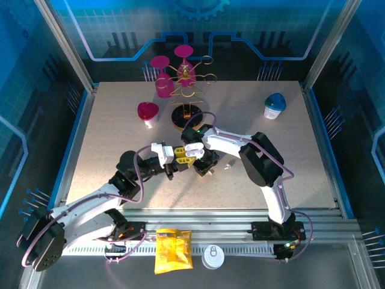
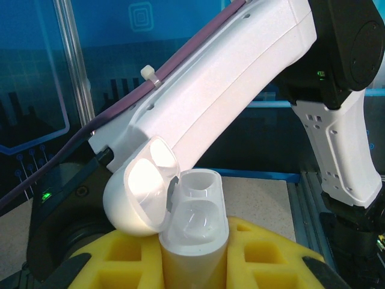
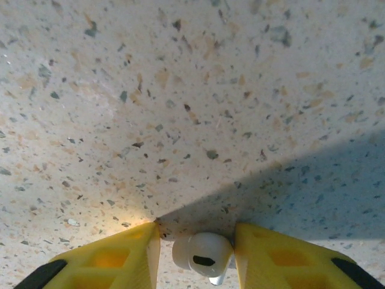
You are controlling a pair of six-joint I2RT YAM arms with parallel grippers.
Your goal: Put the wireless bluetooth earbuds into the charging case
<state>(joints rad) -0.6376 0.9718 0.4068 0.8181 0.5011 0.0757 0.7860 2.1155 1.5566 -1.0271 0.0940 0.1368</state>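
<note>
Speckled beige stone-look tabletop (image 1: 108,120) inside a blue-lit enclosure, seen from the overhead cam. Roughly mid-table the left gripper (image 1: 182,155) is clamped on the white pebble-shaped plastic charging case (image 1: 192,149). The right gripper (image 1: 203,164) sits just beside the case on its right. A little further right of the case a small pale nub (image 1: 229,163) lies on the table. It looks like a second bud, but it's too tiny to be sure.

Left wrist cam: the case (image 2: 195,235) stands upright, squeezed between the yellow foam-look fingers (image 2: 120,259). Its rounded lid (image 2: 141,198) is flipped open to the left and the glossy wells are bare, so nothing's seated yet. The right arm's white link (image 2: 216,90) looms right behind the case.

Right wrist cam: the tiny white rounded plastic earbud (image 3: 201,253) lies between that gripper's part-open yellow fingers (image 3: 108,259), not yet pinched, with the table below.

My take is that the bud is featherlight, hard and slick. It'll pop out or twist if squeezed off-centre, so grip across the fat rounded head and leave the stem free to drop into the well. The case is rigid, but the lid hinge looks like the weak spot.
</note>
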